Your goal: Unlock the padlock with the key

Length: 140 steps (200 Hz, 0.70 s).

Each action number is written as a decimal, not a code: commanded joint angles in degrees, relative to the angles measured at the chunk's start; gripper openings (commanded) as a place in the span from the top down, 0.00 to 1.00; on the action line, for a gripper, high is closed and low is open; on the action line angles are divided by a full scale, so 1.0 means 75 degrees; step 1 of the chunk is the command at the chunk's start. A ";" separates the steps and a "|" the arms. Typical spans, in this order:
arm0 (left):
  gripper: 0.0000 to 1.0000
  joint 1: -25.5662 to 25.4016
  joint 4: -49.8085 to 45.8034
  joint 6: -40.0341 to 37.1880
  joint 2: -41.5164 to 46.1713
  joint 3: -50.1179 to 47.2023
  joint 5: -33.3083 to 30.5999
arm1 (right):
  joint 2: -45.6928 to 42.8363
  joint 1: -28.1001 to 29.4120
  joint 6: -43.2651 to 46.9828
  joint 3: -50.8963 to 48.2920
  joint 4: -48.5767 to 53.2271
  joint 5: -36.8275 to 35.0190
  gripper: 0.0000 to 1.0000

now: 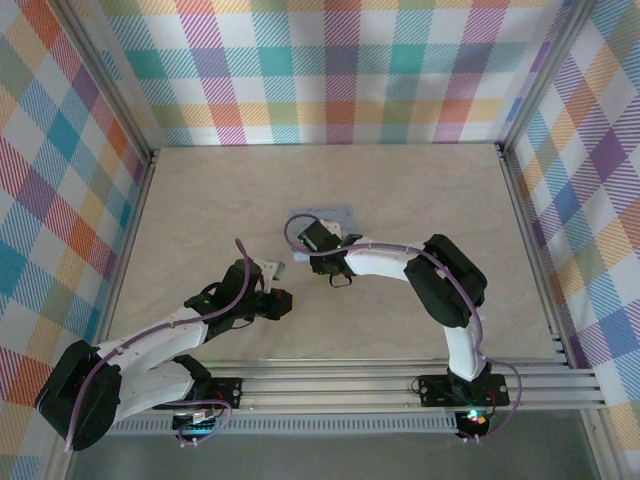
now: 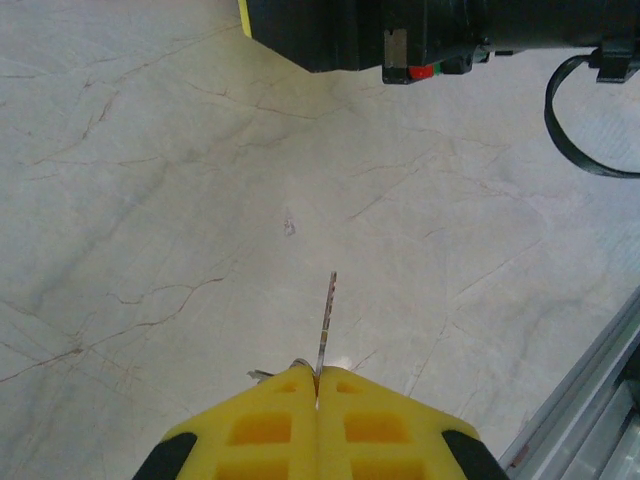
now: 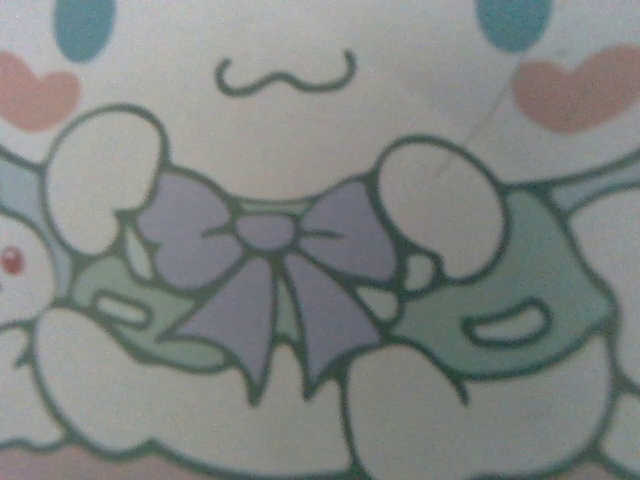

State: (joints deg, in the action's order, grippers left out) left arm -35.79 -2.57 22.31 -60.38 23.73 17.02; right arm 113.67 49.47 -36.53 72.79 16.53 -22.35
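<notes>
With the left gripper (image 2: pixel 317 378) pinching the key (image 2: pixel 326 315), blade pointing to 12 o'clock, hold it level and ease slowly toward the right gripper (image 1: pixel 316 243) at 1 o'clock over the tin (image 1: pixel 338 211), where I cannot make out its jaws or the padlock.

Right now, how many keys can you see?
1. The key pokes out from the shut yellow jaws of the left gripper, over the marbled table. More could be hidden out of sight.
</notes>
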 commanded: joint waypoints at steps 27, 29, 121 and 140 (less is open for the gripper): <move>1.00 0.0085 -0.0076 -0.0303 0.0097 0.0043 0.0154 | -0.0046 -0.0028 0.0299 0.0223 0.0156 0.0010 0.74; 1.00 0.0085 -0.0061 -0.0314 0.0124 0.0038 0.0165 | -0.0058 -0.0032 0.0300 0.0221 0.0179 0.0028 0.74; 1.00 0.0085 0.0696 -0.1040 0.2068 -0.0918 -0.0286 | -0.0803 -0.0396 0.0274 0.0752 0.1498 0.2312 0.94; 1.00 0.0088 0.1133 -0.1204 0.1621 -0.0798 0.0056 | -0.0840 -0.0499 0.0247 0.1085 0.2051 0.2686 0.97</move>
State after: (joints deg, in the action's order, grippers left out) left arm -35.79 1.21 17.26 -45.50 17.58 15.88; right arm 110.06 47.13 -34.04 76.84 25.65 -9.52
